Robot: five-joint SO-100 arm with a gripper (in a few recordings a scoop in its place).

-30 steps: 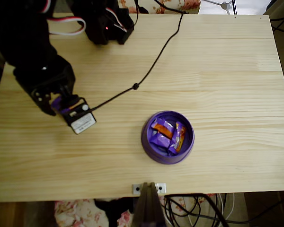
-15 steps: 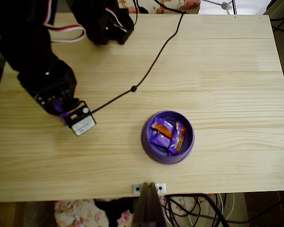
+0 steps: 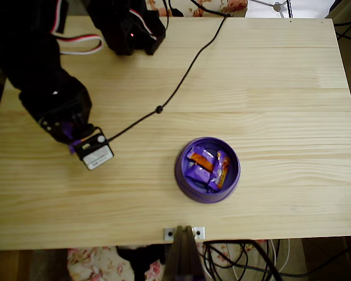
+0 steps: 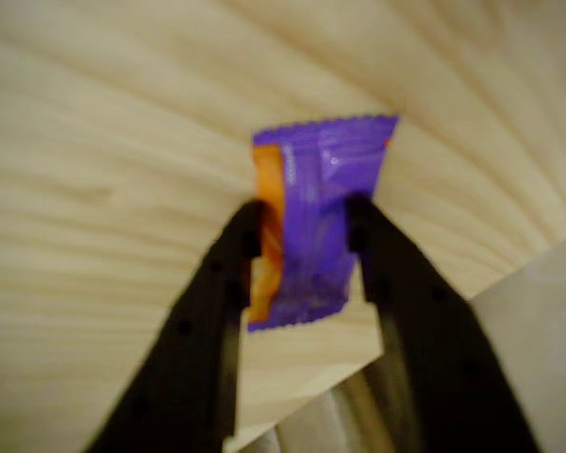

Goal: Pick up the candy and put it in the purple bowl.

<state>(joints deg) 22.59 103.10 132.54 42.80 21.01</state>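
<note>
We see the black two-finger end effector [image 4: 304, 231] clamped on a shiny purple-and-orange wrapped candy [image 4: 311, 226] over the pale wooden worktop [image 3: 281, 88], well apart from the glossy round purple plastic bowl [image 3: 183, 180].

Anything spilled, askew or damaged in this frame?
Nothing stands out. The claw grips a shiny purple-and-orange wrapped candy cleanly; the round glossy purple bowl sits upright on the pale wooden table, candies inside.

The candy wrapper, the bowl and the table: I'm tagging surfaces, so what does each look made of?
The candy, held between the tool fingers: thin plastic film by its sheen and zigzag-cut ends. The purple bowl: likely moulded plastic, glossy with a thick rim. The table: pale wood boards, visible grain, matte.
</note>
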